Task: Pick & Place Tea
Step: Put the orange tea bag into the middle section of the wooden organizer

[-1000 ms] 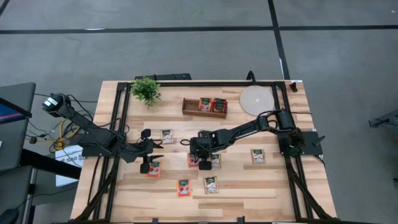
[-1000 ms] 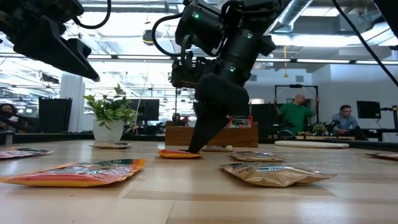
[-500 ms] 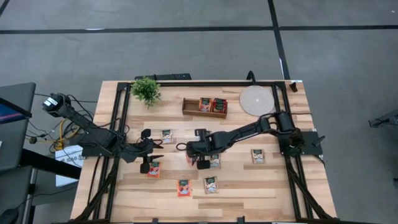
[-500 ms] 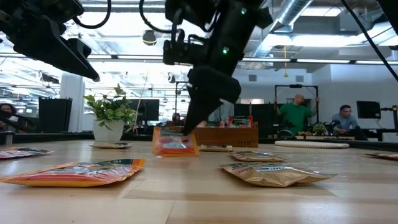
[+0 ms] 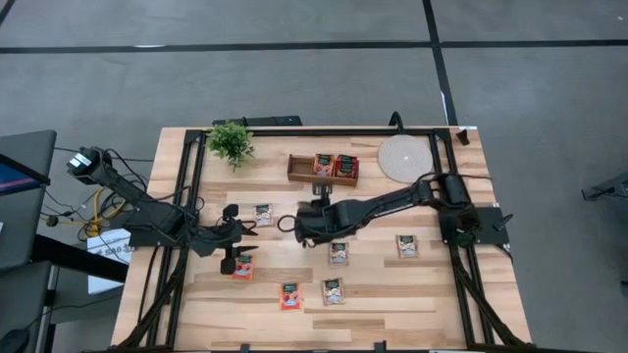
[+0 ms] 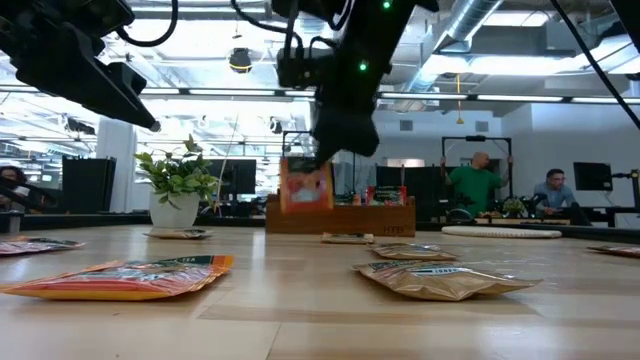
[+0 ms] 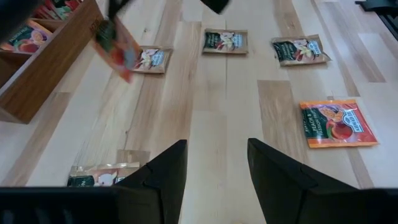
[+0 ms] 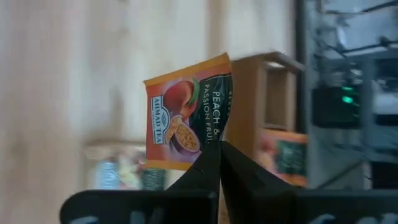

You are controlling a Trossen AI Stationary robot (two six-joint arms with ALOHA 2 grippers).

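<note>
Above mid-table, right gripper is pinching an orange tea sachet by one edge; carrying level toward the wooden tray should prevent swinging; left gripper, fingers spread, is waiting.

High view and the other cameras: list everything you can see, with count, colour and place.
Table: one, pale wood.
Plant: one, green, left of the tray.
Tray: one, brown wood, holding two red-orange sachets.
Disc: one, pale, right of the tray.
Loose sachets: seven flat on the table, two red-orange, five pale.
Held sachet: one, red-orange, hanging clear of the table.
People: at least two, in the room behind.
Left gripper: open, over the table's left part.
Right gripper: shut on the held sachet, near the tray.
</note>
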